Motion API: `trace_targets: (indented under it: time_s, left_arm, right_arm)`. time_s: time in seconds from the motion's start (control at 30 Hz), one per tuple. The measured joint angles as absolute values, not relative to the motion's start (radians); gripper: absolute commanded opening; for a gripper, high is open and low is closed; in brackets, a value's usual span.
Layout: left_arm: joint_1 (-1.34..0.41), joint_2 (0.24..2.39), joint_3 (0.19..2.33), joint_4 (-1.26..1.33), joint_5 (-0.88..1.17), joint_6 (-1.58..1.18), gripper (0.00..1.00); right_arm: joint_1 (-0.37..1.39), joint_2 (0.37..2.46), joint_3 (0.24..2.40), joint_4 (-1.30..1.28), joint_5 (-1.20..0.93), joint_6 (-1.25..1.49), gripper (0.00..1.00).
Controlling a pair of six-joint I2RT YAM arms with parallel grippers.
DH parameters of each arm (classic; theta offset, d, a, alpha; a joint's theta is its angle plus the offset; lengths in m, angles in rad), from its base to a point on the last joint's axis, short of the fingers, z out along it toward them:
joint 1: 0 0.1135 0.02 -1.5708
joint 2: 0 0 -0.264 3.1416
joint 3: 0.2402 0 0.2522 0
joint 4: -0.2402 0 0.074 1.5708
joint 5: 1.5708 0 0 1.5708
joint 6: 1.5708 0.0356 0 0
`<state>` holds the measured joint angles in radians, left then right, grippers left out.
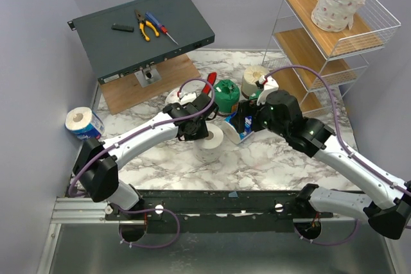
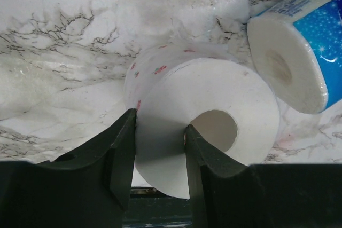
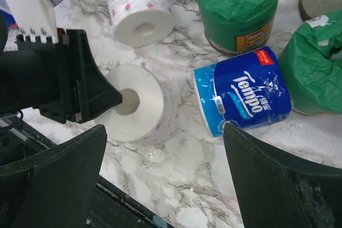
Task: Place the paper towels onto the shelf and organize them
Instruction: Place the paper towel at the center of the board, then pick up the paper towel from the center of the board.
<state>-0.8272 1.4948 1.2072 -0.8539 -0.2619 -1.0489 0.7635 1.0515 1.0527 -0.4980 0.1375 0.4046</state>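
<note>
Roll (image 2: 224, 86) wall between jaws of left gripper (image 2: 159, 127)

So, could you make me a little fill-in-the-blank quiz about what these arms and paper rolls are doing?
1. The shelf holds just ___ roll, on its top tier.
2. The left pincer grips a white roll dotted with ___ specks.
3. The right pincer, wide open, hangs over a lying Tempo roll whose wrapper is coloured ___.

Missing words: one; pink; blue.
</note>
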Motion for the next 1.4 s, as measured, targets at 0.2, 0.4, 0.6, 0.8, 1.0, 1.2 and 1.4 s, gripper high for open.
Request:
trace_targets:
  time_s: [0.2,0.4,0.6,0.8,1.0,1.2,1.4]
  left_arm:
    - [-0.827,1.507,1.207,-0.827,-0.262,-1.067,0.71]
    - [-0.828,1.501,1.195,-0.794,-0.258,-1.065,0.99]
    - [-0.829,1.372,1.127,-0.799,-0.274,-1.061,0.99]
    - [-0.81,1.091,1.032,-0.824,-0.361,-1.072,0.99]
    - [-0.649,0.892,0.826,-0.815,-0.379,-1.087,0.99]
    - [-0.543,0.846,0.672,-0.805,-0.342,-1.087,0.99]
    - [-0.501,0.805,0.62,-0.778,-0.305,-1.088,0.99]
  right_arm:
    - [0.798,1.083,1.051,-0.491,0.146,0.384,0.94]
    - [0.799,1.085,1.049,-0.49,0.144,0.362,0.94]
    - [0.829,1.106,1.063,-0.495,0.148,0.332,0.92]
    - [1.039,1.219,1.147,-0.5,0.271,0.29,0.87]
    - [1.159,1.401,1.224,-0.498,0.347,0.258,0.8]
    - [1.171,1.536,1.298,-0.522,0.395,0.245,0.77]
    - [1.187,1.62,1.381,-0.525,0.43,0.241,0.67]
